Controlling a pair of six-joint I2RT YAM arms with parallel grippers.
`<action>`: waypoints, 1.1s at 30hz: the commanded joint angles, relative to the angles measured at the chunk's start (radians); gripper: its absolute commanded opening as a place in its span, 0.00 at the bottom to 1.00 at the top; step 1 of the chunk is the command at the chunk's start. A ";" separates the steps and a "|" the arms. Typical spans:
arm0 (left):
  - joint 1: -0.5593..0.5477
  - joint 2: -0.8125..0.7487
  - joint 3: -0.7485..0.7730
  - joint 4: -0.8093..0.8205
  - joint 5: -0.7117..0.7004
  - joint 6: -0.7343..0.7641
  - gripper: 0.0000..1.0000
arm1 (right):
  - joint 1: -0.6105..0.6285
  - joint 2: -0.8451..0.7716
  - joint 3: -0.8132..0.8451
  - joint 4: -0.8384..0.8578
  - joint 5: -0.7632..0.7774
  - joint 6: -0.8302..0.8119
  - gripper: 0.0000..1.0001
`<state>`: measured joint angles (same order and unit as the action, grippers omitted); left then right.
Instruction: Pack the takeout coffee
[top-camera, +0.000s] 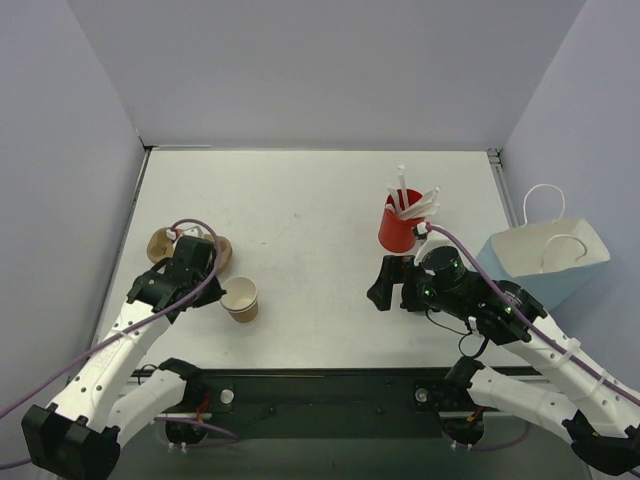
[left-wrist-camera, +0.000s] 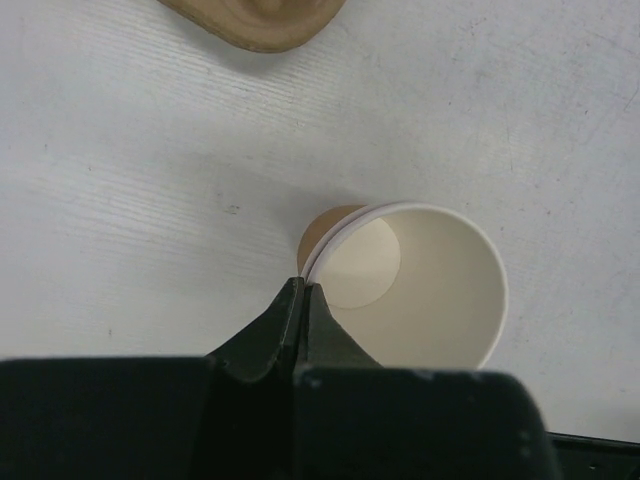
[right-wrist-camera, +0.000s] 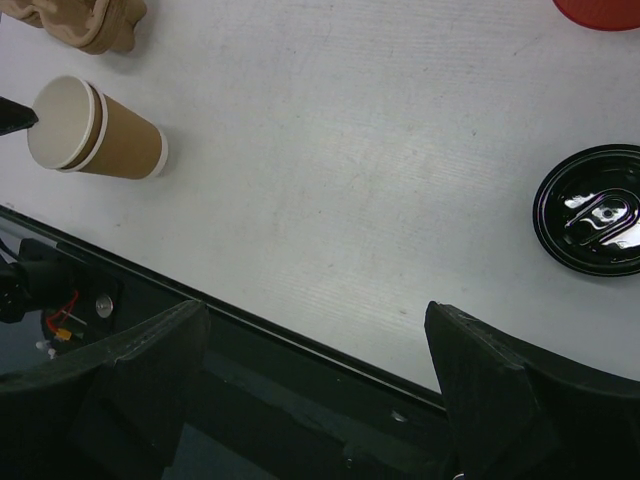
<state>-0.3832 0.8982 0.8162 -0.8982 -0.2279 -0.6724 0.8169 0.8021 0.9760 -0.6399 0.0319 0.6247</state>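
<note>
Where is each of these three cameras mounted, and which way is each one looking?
Top external: above and behind, facing down at the table; left arm and right arm show.
Left wrist: on the left arm, facing down; left gripper pinches the tan cup rim.
Right wrist: on the right arm, facing down at the black lid; open right gripper shows.
Shared: all three see the tan cup.

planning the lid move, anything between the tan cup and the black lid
Nothing: the right wrist view shows only bare table between the tan cup and the black lid.
</note>
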 joint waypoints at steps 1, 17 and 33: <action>0.009 -0.038 0.053 0.056 0.034 0.020 0.00 | -0.001 0.005 0.030 -0.006 -0.024 -0.003 0.94; 0.077 -0.081 0.018 0.185 0.250 0.062 0.00 | 0.004 0.045 0.015 0.040 -0.081 0.009 0.94; 0.020 -0.119 -0.066 0.216 0.305 -0.007 0.00 | 0.010 0.325 -0.025 0.405 -0.240 0.110 0.83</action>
<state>-0.3737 0.8124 0.7921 -0.7650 -0.0078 -0.6476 0.8196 1.0245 0.9718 -0.4164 -0.1322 0.6624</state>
